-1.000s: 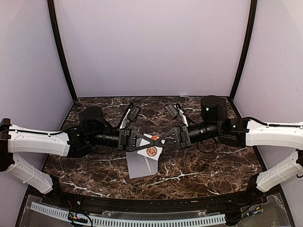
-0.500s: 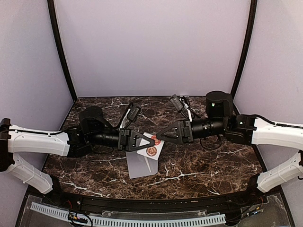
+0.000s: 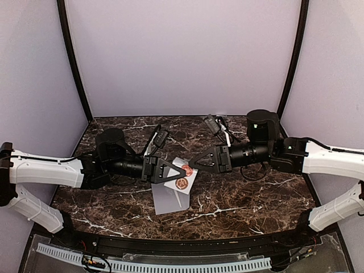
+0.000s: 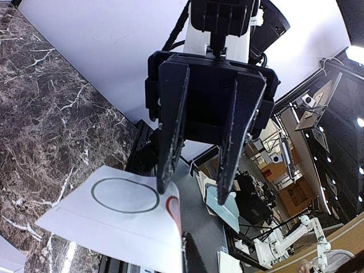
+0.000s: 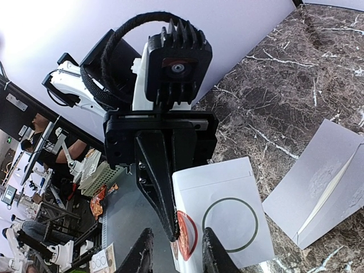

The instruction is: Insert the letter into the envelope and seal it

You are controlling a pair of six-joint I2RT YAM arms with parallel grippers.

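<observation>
Envelope (image 3: pixel 168 200) lies flat on table (image 3: pixel 256 199), lower centre; contents not discernible. Left gripper (image 3: pixel 181 172) clenched on sticker sheet (image 3: pixel 183 182). Right gripper (image 3: pixel 191 165) released, empty.

Dark brown marble-pattern table (image 3: pixel 250 196), white veins, grey-lavender envelope (image 3: pixel 169 200) lying flat near its middle

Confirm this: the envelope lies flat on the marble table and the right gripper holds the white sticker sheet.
Wrong gripper: the left gripper holds the white sticker sheet (right wrist view); the right gripper is open. The envelope does lie flat on the marble table.
</observation>
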